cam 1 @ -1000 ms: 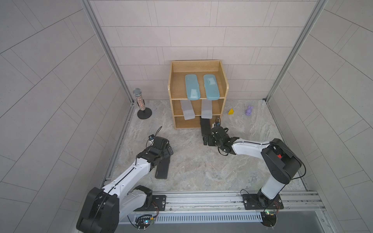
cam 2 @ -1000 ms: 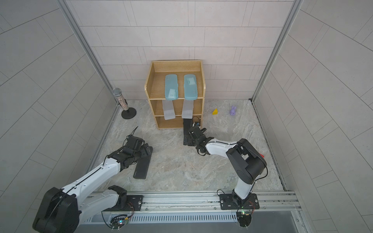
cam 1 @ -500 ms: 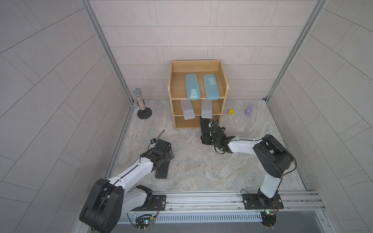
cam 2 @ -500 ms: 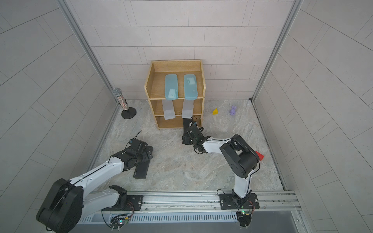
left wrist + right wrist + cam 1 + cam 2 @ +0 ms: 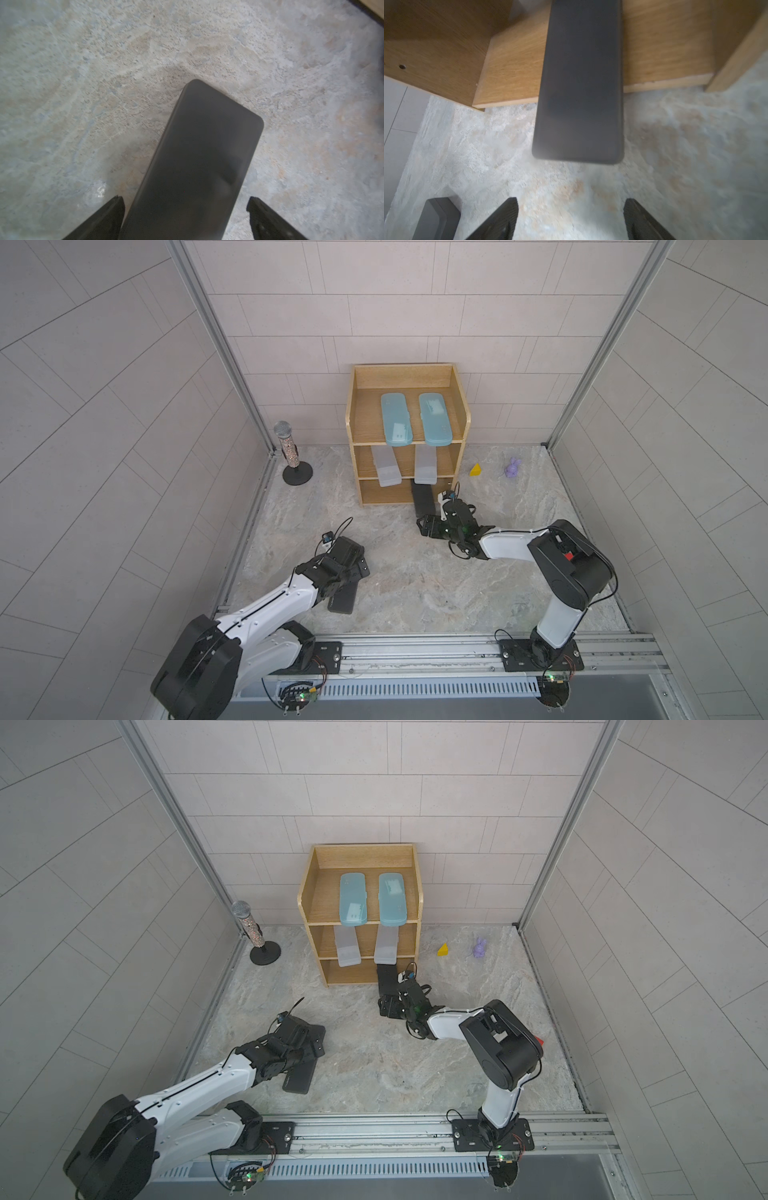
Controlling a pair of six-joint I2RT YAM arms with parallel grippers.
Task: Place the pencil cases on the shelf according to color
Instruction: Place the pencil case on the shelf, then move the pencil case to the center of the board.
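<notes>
Diffuse overhead light renders both top views bright and sharp, with faint soft shadows on the floor (image 5: 415, 580) and wall tiles (image 5: 104, 406) bowed at frame edges, whereas both wrist views appear softer, the black case (image 5: 579, 83) blurred.

Shelf (image 5: 363, 423) bottom tier: left half open; black case (image 5: 423, 499) juts from right half, blocking entry there

so two cases (image 5: 396, 418) (image 5: 434, 418) sit on the top tier of the shelf (image 5: 401, 376), two more cases (image 5: 386, 467) (image 5: 426, 466) on its middle tier, one case (image 5: 423, 499) pokes out the bottom, another case (image 5: 343, 600) lies well out front.
</notes>
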